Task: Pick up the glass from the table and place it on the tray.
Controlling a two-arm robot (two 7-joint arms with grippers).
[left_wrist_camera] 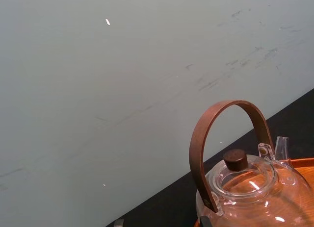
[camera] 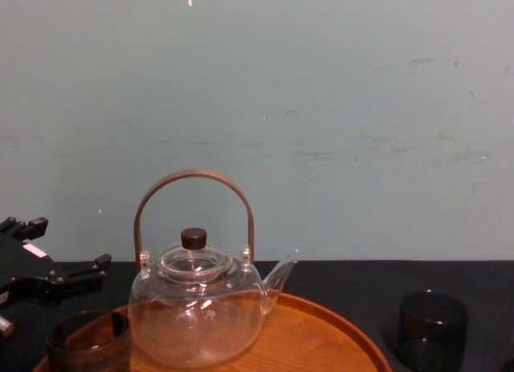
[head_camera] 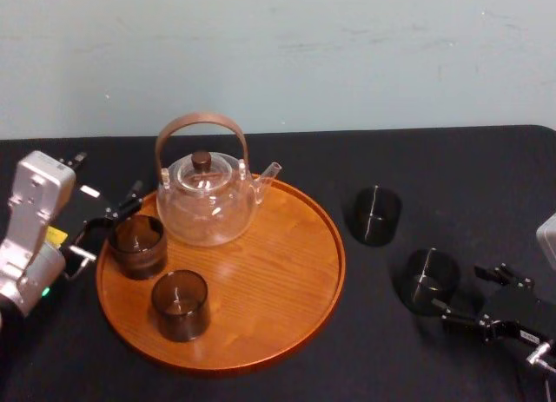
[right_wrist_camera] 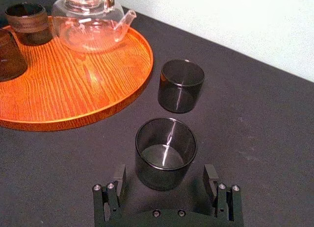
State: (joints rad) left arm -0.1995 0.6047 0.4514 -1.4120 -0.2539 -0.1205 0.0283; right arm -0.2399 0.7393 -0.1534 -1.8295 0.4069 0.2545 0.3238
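standing on the black table (right_wrist_camera: 255, 138) just beside the round orange-brown wooden tray (right_wrist_camera: 73, 89), the nearer dark smoked glass (right_wrist_camera: 166, 156) sits ungripped just ahead of the wide-spread fingers of the right tool (right_wrist_camera: 165, 174). approach step; next, i judge, closing, then lifting over the rim. the left tool (head_camera: 100, 227) waits by the tray's left edge.

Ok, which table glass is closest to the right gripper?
The glass nearer the robot, just ahead of the open right gripper; the other glass stands farther off, beside the tray.
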